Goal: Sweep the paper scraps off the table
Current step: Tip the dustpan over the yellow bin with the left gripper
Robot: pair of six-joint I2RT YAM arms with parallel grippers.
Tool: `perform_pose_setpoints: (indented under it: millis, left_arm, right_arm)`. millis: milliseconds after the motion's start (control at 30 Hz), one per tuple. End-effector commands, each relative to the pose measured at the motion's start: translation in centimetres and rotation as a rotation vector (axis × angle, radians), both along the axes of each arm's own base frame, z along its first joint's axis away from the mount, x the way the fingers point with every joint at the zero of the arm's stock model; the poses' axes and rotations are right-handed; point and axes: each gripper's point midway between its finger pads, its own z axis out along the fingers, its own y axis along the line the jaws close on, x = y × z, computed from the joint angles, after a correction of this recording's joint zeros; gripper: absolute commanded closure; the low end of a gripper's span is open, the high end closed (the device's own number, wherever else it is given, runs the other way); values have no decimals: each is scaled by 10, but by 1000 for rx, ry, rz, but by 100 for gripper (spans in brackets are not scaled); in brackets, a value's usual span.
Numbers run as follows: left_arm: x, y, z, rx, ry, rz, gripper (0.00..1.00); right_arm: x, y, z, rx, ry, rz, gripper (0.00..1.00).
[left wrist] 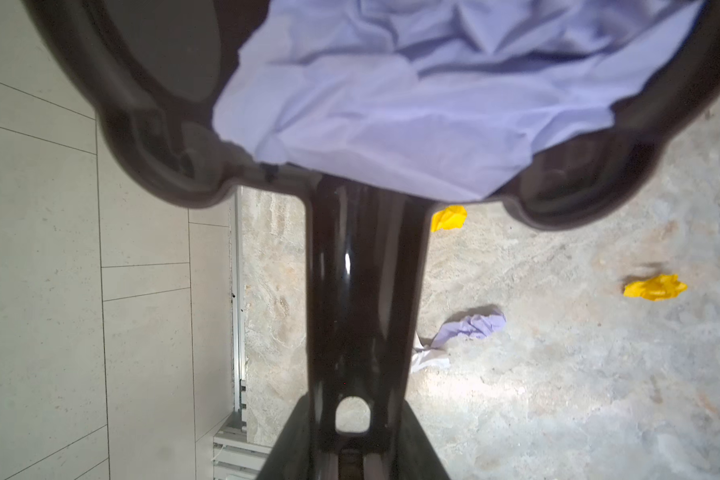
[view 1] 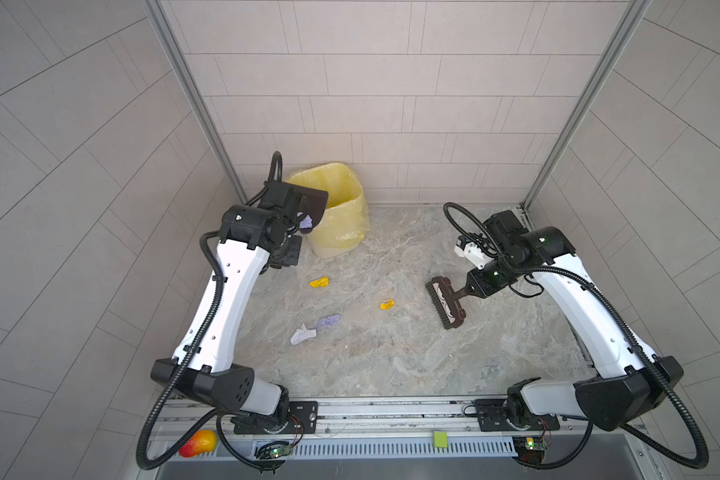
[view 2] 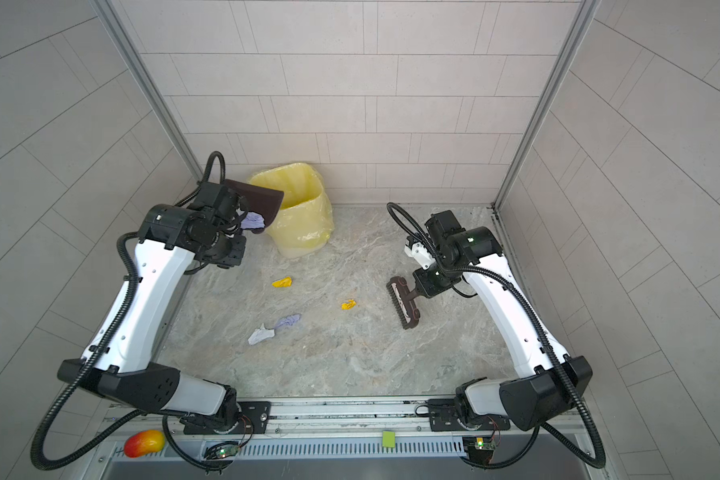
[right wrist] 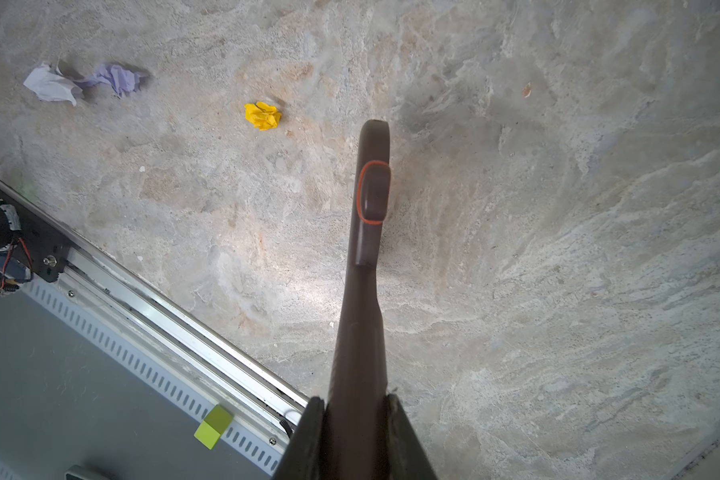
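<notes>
Left tool [left wrist: 352, 453] grips the dustpan [view 1: 314, 201] tilted by the yellow bin [view 1: 344, 220], needing a steeper tip to drop its lilac scrap [view 1: 306, 223]; right tool [right wrist: 356, 440] grips the brush [view 1: 447, 303].

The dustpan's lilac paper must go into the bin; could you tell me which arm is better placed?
Left: the left gripper grips the dustpan, raised at the bin with the paper inside; the right gripper holds the brush, well away.

I'm looking into a robot lab cell, tiled panels [view 1: 391, 104] filling the upper frame, aluminium rails [view 1: 391, 409] edging the table [view 1: 391, 353], bare circuit boards [view 1: 276, 451] along the bottom.
</notes>
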Motion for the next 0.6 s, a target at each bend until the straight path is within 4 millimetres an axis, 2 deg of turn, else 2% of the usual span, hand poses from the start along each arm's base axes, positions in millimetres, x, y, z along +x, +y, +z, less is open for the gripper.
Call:
perform_pose_setpoints:
  millis: [0, 167, 333, 567]
  left_arm:
    - [18, 3, 5, -5, -27, 4, 100]
    - [46, 14, 4, 51, -13, 12, 100]
    - [75, 22, 4, 82, -9, 19, 100]
    - [102, 36, 2, 200, 9, 24, 100]
  right_arm:
    - [-6, 2, 0, 24, 8, 17, 100]
    - [-10, 6, 3, 58, 14, 5, 100]
    - [-15, 1, 6, 51, 17, -13, 100]
    - [-13, 2, 0, 51, 51, -17, 100]
